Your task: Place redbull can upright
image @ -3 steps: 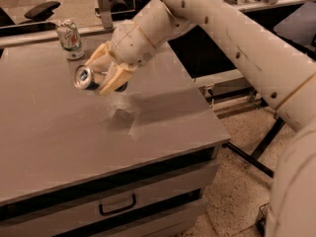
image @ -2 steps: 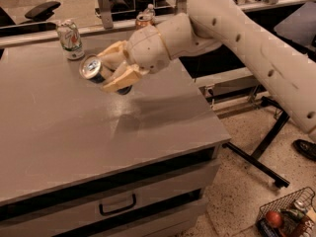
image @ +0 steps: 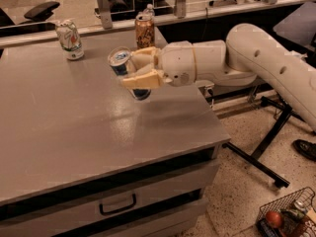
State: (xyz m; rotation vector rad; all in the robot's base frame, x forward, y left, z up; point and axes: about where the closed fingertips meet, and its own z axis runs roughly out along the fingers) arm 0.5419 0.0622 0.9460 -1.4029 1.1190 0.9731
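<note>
My gripper is over the middle of the grey table, reaching in from the right. Its cream fingers are shut on the redbull can, a slim blue-and-silver can. The can is held nearly upright, tilted a little, with its shiny silver top facing up and left and its lower end close to the tabletop. The fingers hide the middle of the can.
A white-and-green can stands at the table's back left. An orange-brown can stands at the back edge behind the gripper. A drawer handle is on the table front. A wire basket sits on the floor at right.
The gripper has moved right and slightly back with the can, and the can has turned from lying sideways toward upright. The arm now reaches in lower from the right.
</note>
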